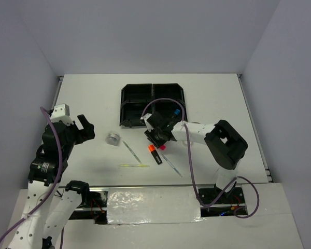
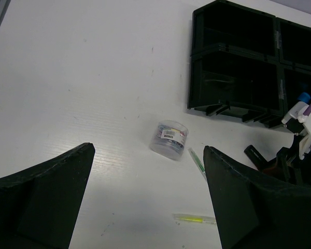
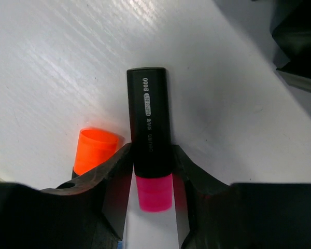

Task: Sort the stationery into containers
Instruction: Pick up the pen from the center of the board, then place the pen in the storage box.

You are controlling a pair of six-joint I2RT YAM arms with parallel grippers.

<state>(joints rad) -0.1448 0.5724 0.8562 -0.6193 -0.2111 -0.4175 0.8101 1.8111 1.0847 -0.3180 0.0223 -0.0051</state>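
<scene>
Narrow setting on the right end effector [image 3: 151,149]: fingers pressed against both sides of the black barrel of the pink highlighter [image 3: 146,119]. Position of the pink highlighter: flat on the table [image 1: 93,98], on the near side of the tray [image 1: 153,97], cap toward the wrist. Just beside it: the orange highlighter [image 1: 155,154], also flat on the table, cap next to one finger in the right wrist view.

Wide setting on the left end effector [image 1: 85,128]: nothing between the fingers, raised over the left part of the table, well apart from the tray.

In the near right compartment of the tray: the blue highlighter [image 1: 176,111]. Between the two end effectors, on the table: the clear plastic tub. Near the tub, slanted: the first pen [image 1: 131,151]. Right of the orange highlighter, slanted likewise: the second pen [image 1: 172,165]. Nearest the arm bases, lying crosswise: the yellow-green stick [image 1: 135,166].
</scene>
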